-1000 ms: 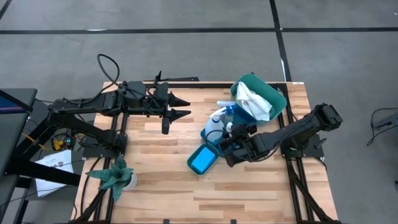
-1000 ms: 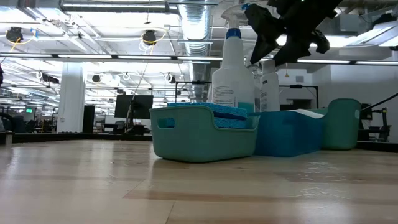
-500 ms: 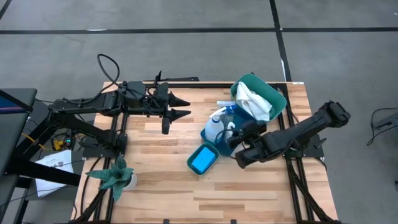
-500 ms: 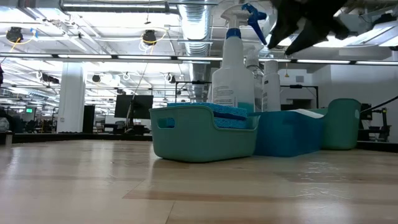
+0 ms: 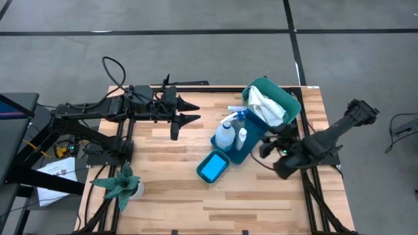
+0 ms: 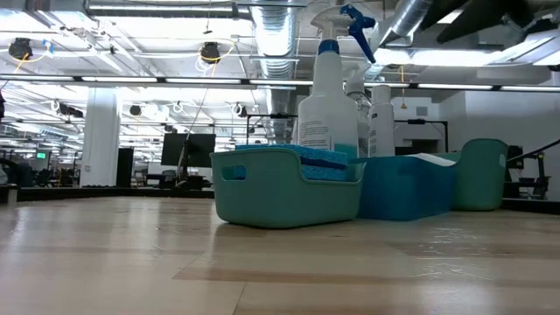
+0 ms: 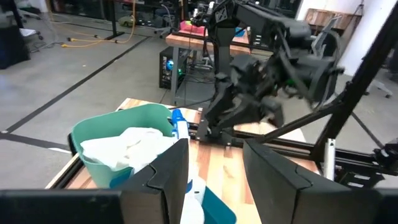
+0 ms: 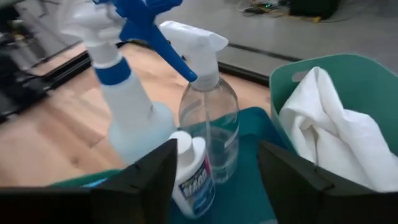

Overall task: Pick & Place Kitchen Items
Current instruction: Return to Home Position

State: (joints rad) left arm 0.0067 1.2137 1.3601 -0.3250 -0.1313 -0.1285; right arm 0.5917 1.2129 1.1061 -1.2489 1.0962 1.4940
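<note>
The right gripper hangs just right of the blue bin, jaws apart and empty. In that bin stand the white spray bottle, the clear bottle and the small blue-labelled bottle. The white cloth lies in the green bin. The left gripper waits far left, jaws apart.

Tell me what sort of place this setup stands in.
Probably a robotics lab in an open industrial hall: bare silver ducts and strip lights under the ceiling, a grey floor marked with dark lines, and a computer tower under another bench beyond the wooden table.
</note>
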